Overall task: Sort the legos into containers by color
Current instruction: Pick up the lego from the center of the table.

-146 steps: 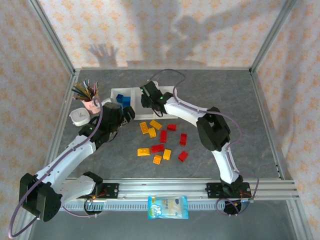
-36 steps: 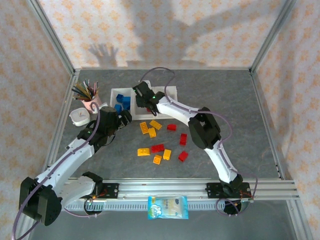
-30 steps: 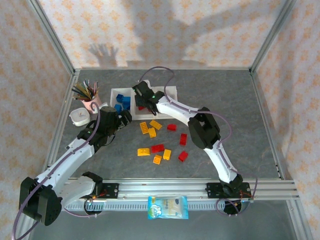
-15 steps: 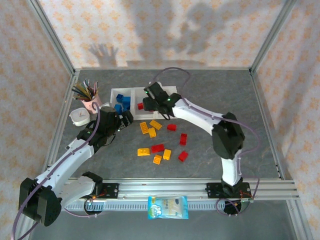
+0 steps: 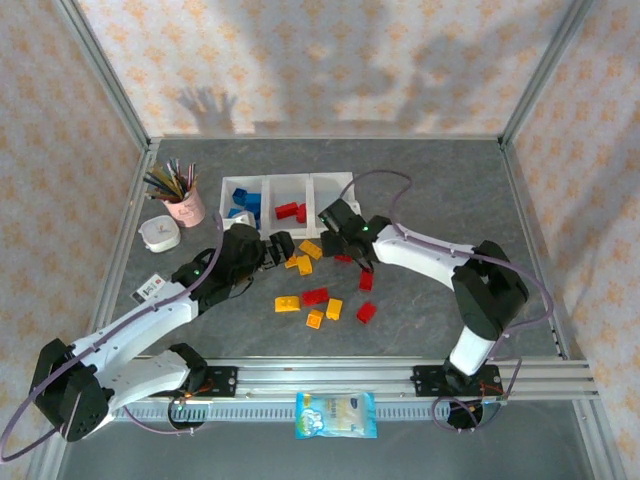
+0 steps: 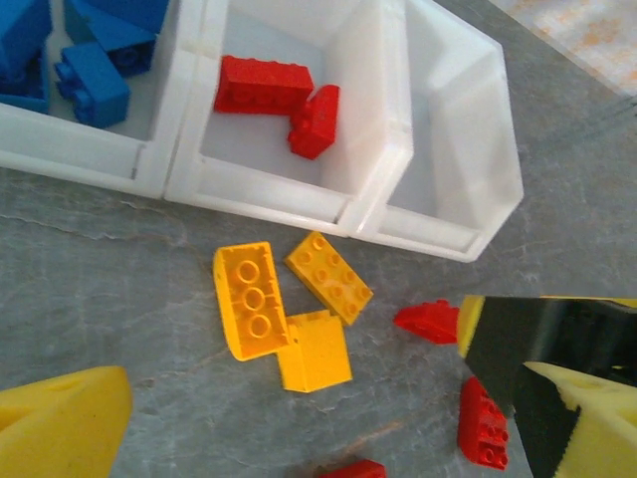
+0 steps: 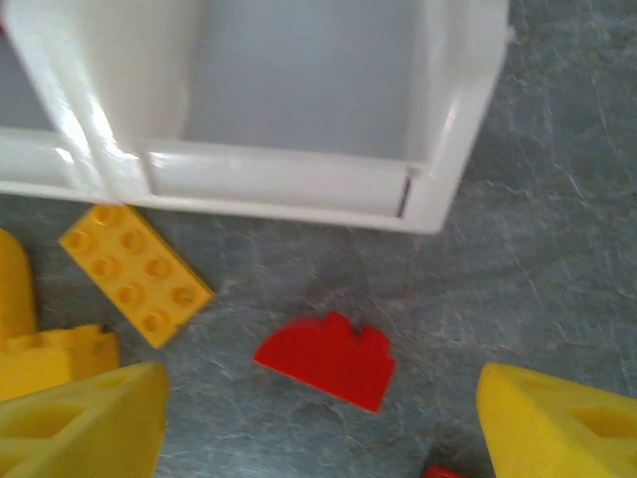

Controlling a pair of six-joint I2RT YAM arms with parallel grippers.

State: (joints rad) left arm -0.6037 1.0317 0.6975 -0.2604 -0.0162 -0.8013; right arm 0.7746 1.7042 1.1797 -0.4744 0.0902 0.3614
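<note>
The containers (image 5: 330, 182) are three joined white bins at the back. The left one holds blue legos (image 6: 90, 80), the middle one two red legos (image 6: 264, 85), and the right one (image 7: 269, 179) has nothing in it. Yellow legos (image 6: 249, 299) and red legos (image 5: 316, 296) lie loose on the grey table in front. My left gripper (image 6: 328, 428) hangs open over the yellow cluster. My right gripper (image 7: 318, 418) is open low over a rounded red lego (image 7: 326, 360), which lies on the table between its fingers, untouched. In the top view the two grippers (image 5: 283, 247) (image 5: 345, 245) are close together.
A pink pencil cup (image 5: 183, 205) and a small white round dish (image 5: 160, 234) stand left of the bins. A paper tag (image 5: 150, 288) lies at the left. A snack packet (image 5: 336, 414) rests on the front rail. Metal frame posts border the table.
My right gripper has pulled back from the middle bin toward the near side, opened wider and come down over the rounded red lego. My left gripper has shifted right toward the yellow legos.
</note>
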